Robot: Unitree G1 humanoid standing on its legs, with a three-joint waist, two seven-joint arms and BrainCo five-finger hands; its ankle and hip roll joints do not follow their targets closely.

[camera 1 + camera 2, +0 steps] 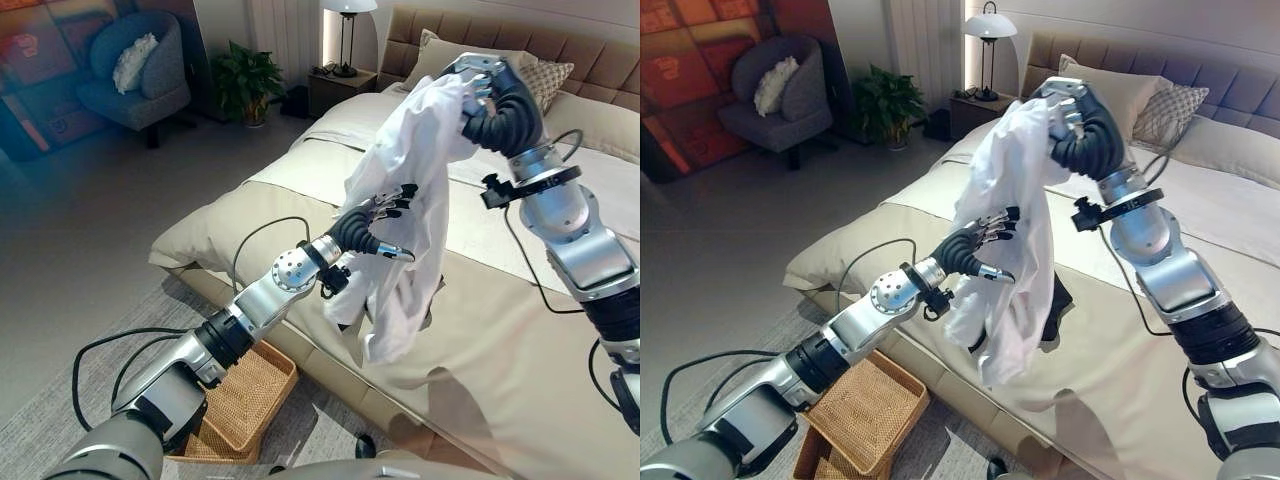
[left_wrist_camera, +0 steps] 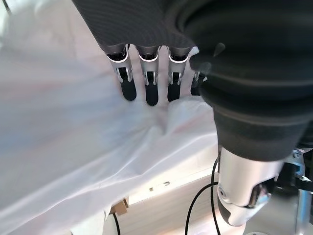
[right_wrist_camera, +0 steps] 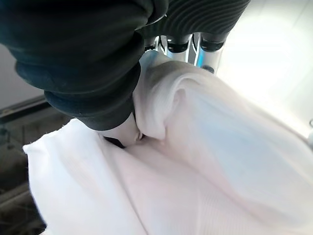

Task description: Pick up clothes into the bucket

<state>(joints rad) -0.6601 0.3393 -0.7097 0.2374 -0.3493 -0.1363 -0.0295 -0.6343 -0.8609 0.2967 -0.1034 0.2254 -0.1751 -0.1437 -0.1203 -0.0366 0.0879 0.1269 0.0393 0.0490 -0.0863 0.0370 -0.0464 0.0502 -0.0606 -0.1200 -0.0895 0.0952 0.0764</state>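
Shirt (image 1: 415, 190) hangs bunched in right hand (image 1: 480, 85), fingers buried; left hand (image 1: 375, 225) splayed vs cloth.

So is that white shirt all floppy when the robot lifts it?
Probably very floppy: the white shirt hangs in loose folds from the right hand, which is curled round its top. It also looks light, since one hand holds it up. It may swing, so the left hand rests open fingers against it.
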